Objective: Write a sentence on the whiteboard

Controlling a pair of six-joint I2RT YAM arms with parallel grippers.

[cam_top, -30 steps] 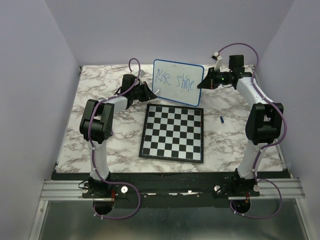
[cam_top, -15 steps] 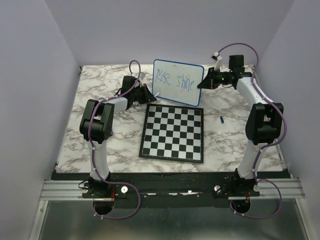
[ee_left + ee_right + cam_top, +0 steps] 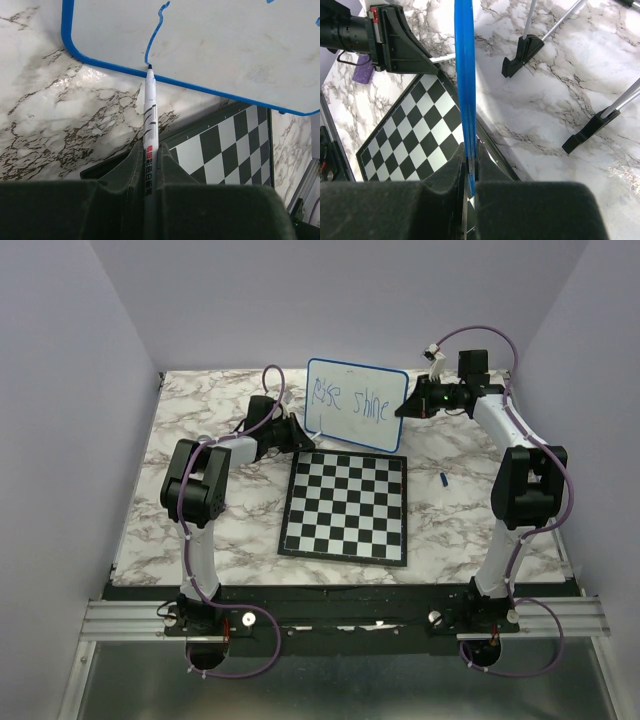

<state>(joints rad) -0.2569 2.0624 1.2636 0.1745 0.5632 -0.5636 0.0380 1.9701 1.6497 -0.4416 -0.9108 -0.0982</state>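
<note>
The whiteboard [image 3: 356,405] stands upright at the back of the table, with the sentence [image 3: 350,400] in thin blue letters reading "Rise shine". My right gripper [image 3: 402,408] is shut on its right edge; the right wrist view shows the blue rim [image 3: 465,75] pinched between the jaws of the right gripper [image 3: 471,160]. My left gripper [image 3: 150,150] is shut on a white marker [image 3: 150,120]. The marker's tip touches the board's lower left edge, at the foot of a blue stroke [image 3: 155,35]. In the top view, the left gripper [image 3: 300,435] sits by the board's lower left corner.
A black-and-white chessboard [image 3: 345,505] lies flat in front of the whiteboard. A small blue cap [image 3: 442,479] lies on the marble table to its right. The board's black feet [image 3: 522,52] on metal rods rest behind it. Purple walls enclose the table.
My left gripper with the marker has shifted a little to the right and down toward the board's lower edge. The right arm and whiteboard have stayed put.
</note>
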